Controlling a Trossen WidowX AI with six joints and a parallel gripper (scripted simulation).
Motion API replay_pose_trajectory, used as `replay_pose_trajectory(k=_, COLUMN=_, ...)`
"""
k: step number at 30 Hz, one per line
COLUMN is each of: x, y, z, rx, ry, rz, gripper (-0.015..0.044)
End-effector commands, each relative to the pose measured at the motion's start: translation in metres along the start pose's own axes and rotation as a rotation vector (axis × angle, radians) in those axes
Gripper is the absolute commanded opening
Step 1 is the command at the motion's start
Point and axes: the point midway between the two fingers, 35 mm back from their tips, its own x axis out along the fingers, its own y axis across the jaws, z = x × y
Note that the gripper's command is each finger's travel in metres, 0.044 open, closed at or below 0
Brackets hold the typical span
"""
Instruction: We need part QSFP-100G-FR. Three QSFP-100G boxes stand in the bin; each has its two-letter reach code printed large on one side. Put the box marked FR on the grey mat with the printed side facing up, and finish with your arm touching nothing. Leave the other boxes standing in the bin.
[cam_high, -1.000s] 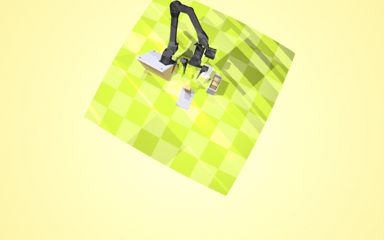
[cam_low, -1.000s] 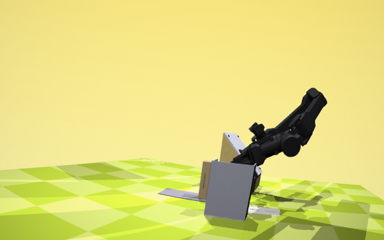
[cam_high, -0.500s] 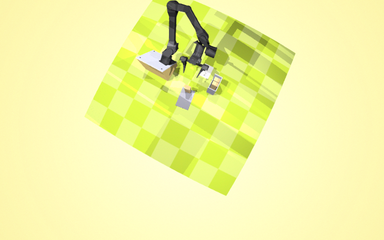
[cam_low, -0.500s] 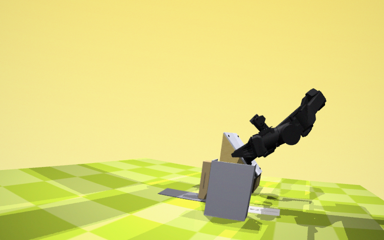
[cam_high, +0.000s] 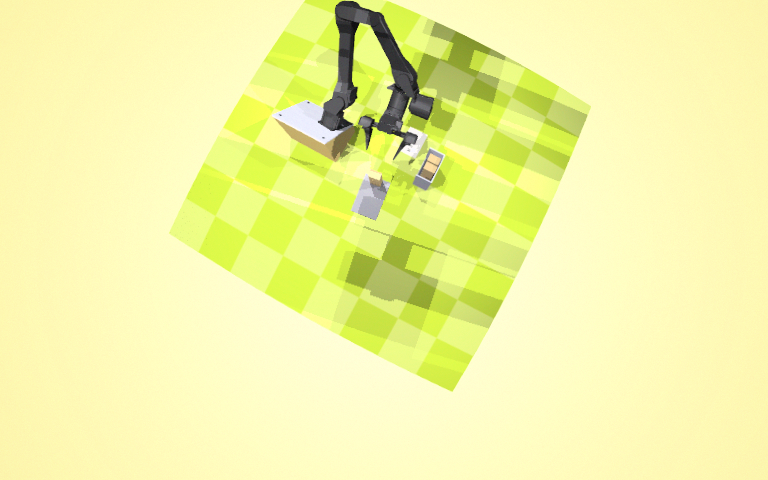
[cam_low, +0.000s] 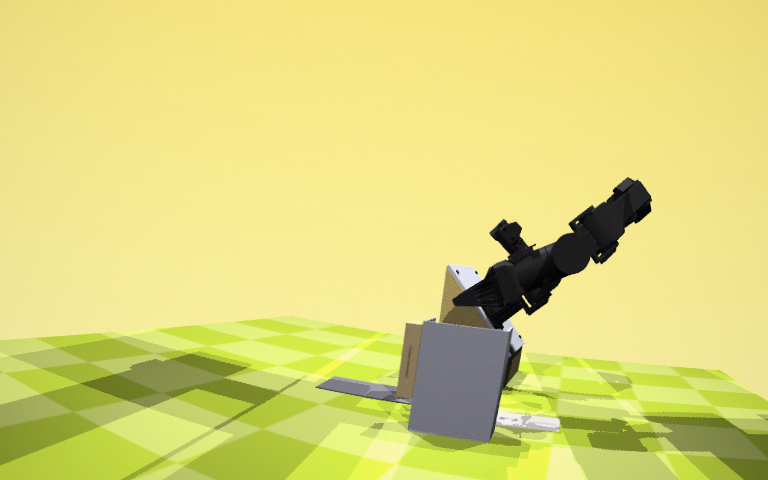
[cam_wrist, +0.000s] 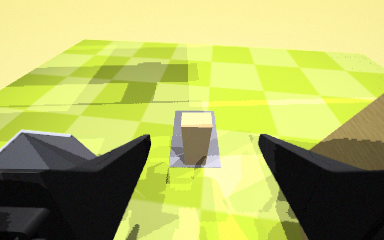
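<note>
- Gripper (cam_high: 381, 153) (cam_low: 454, 301) (cam_wrist: 204, 139) hanging above the floor, fingers spread wide, holding nothing.
- One box (cam_high: 374, 178) (cam_low: 408, 360) (cam_wrist: 195, 142) standing upright on the grey mat (cam_high: 369, 205) (cam_low: 353, 387) (cam_wrist: 213, 155), near one end; not lying flat.
- Its reach code: can't tell.
- Two boxes (cam_high: 431, 164) sitting in the grey bin (cam_high: 421, 183) (cam_low: 459, 382) (cam_wrist: 47, 150), near the mat.
- White item (cam_high: 417, 142) (cam_low: 538, 421) lying beside the bin.
</note>
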Motion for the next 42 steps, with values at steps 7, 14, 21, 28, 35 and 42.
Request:
replay_pose_trajectory(k=7, x=0.027, y=0.002, z=0.022, rx=-0.003, ry=0.004, rz=-0.008, gripper=0.0440)
replay_pose_trajectory(k=14, x=0.043, y=0.002, z=0.038, rx=0.004, ry=0.000, rz=-0.005, gripper=0.0440)
replay_pose_trajectory(k=21, x=0.044, y=0.002, z=0.042, rx=0.004, ry=0.038, rz=-0.003, gripper=0.0440)
replay_pose_trajectory(k=28, x=0.042, y=0.003, z=0.046, rx=0.005, ry=0.152, rz=0.018, gripper=0.0440)
replay_pose_trajectory(k=35, x=0.042, y=0.004, z=0.048, rx=0.005, ry=0.177, rz=0.023, gripper=0.0440)
replay_pose_trajectory(k=42, x=0.047, y=0.002, z=0.049, rx=-0.022, ry=0.289, rz=-0.024, gripper=0.0440)
